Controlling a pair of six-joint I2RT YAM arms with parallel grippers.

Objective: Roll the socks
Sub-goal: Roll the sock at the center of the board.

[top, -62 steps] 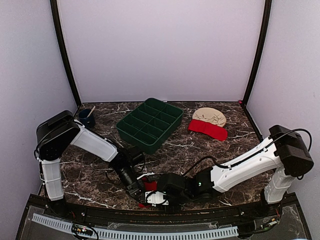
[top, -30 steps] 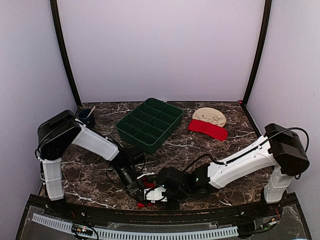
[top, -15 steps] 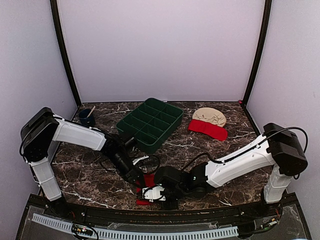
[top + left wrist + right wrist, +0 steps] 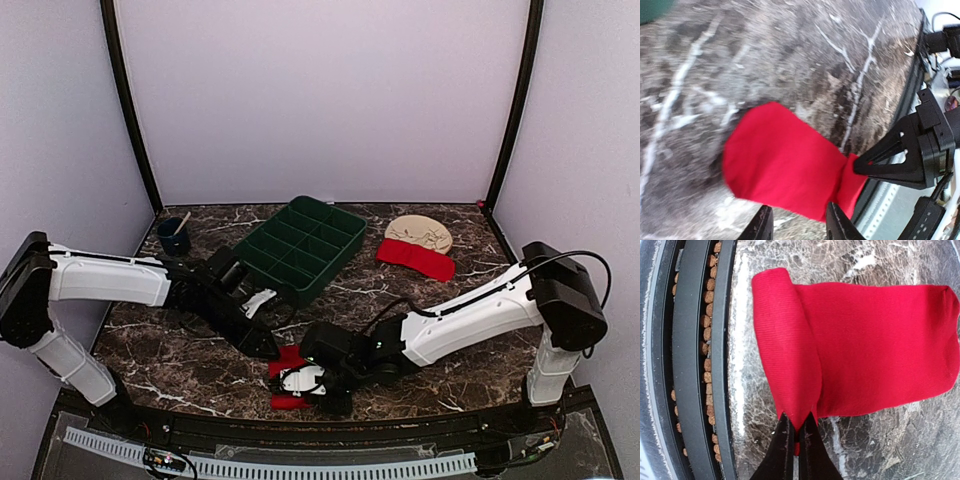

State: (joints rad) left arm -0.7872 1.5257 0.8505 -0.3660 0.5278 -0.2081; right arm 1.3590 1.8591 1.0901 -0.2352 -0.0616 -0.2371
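Note:
One red sock (image 4: 291, 357) lies flat on the marble table near the front edge, its near end folded over into a narrow band (image 4: 782, 340). My right gripper (image 4: 798, 432) is shut on the corner of that folded band; it also shows in the top view (image 4: 298, 388). My left gripper (image 4: 799, 226) is open, its two fingers raised clear of the same sock (image 4: 780, 160). In the top view the left gripper (image 4: 266, 346) sits just left of the sock. A second red sock (image 4: 415, 258) lies flat at the back right.
A green compartment tray (image 4: 300, 248) stands at the back centre. A beige cloth item (image 4: 418, 231) lies behind the second sock. A dark cup (image 4: 172, 236) with a stick stands at the back left. The black front rail (image 4: 695, 365) runs right beside the held sock.
The left arm has swung out to the left and stretched low across the table, its gripper backing off the sock. The right gripper has closed on the sock's folded end.

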